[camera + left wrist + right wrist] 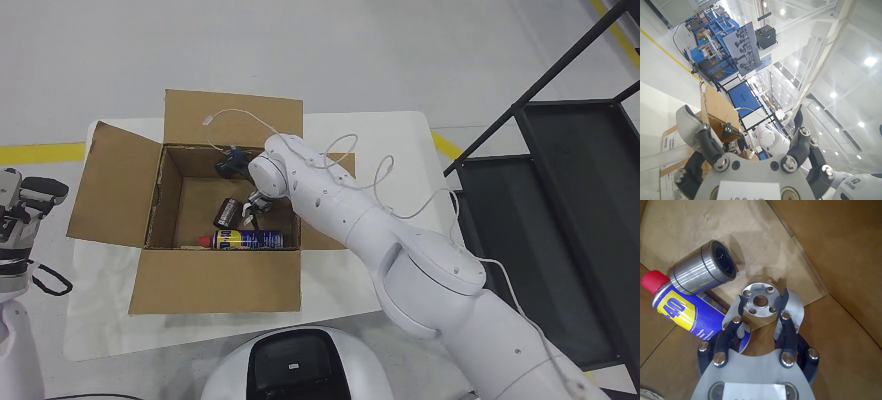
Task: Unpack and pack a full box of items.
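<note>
An open cardboard box point(115, 185) stands on the white table point(390, 140). Inside lie a blue and yellow spray can point(245, 240) with a red cap and a steel cylinder point(228, 211); the dark thing at the far wall is my right wrist camera. My right gripper point(262, 203) is down inside the box. In the right wrist view it point(762, 303) is shut on a round steel flange point(758, 289) with several holes, close over the box floor point(696, 228), beside the can point(683, 311) and cylinder point(702, 268). My left gripper point(743, 113) is open, empty, left of the box.
All the box's flaps are folded outward, the front flap point(215, 280) lying toward me. A white cable point(240, 112) runs over the rear flap. A black metal rack point(560, 200) stands right of the table. The left wrist view catches the box's side point(715, 106).
</note>
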Available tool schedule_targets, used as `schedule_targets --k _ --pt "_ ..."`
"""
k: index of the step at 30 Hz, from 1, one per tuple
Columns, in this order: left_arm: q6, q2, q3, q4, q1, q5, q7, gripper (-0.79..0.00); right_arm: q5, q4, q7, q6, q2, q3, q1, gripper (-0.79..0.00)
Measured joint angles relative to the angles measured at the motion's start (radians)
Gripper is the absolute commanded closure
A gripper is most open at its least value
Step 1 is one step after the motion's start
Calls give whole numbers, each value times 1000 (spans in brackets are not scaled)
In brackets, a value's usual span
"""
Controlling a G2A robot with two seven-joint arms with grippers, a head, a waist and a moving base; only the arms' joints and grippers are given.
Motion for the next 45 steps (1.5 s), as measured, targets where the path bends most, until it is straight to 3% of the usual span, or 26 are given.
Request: schedule_targets --k 3,6,13,15,33,37,38,42,45 --pt "0 0 0 0 0 0 0 -785 1 15 -12 -4 -5 3 -4 -191" --pt "0 0 0 0 0 0 0 -785 1 30 -15 -12 -12 4 -5 -317" --pt "0 0 0 0 0 0 0 -785 -2 58 -18 -23 -27 8 2 -425" --pt "0 0 0 0 0 0 0 -785 -4 67 -20 -27 -32 9 4 -496" --pt "0 0 0 0 0 0 0 -785 -24 146 -44 -42 -79 8 12 -551" --pt "0 0 0 0 0 0 0 -785 -28 164 -59 -42 -88 8 10 -471" --pt "0 0 0 0 0 0 0 -785 -29 169 -63 -42 -90 9 10 -385" --pt "0 0 0 0 0 0 0 -785 -35 187 -79 -39 -97 11 10 -200" --pt "0 0 0 0 0 0 0 -785 -39 195 -84 -36 -102 12 10 0"
